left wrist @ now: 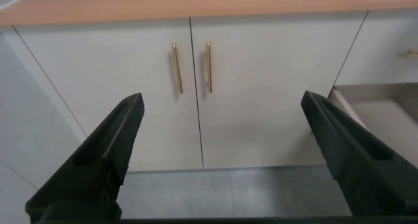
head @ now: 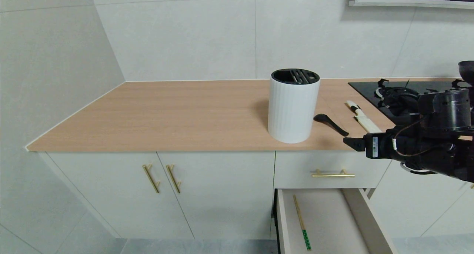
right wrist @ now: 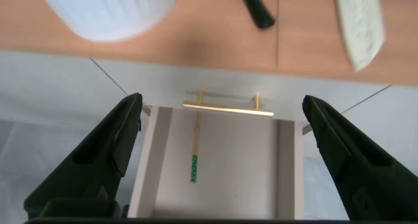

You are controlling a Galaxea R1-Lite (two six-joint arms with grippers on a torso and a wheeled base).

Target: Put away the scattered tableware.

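Holder [head: 293, 109] on the counter [head: 166, 113], spoon [head: 330, 124] just right of it, knife [head: 363, 117] right again, chopsticks [head: 301, 222] in the open drawer [head: 357, 217] below my right gripper [right wrist: 221, 106].

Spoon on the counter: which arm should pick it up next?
Right, likely. The right gripper, open, is at the counter edge near the spoon; the left gripper faces the cabinet doors below.

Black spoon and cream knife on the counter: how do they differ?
The black spoon is dark all over; the knife is cream with a dark band. The spoon is slimmer and nearer the white holder; the knife nearer the hob. Both lie flat on the countertop.
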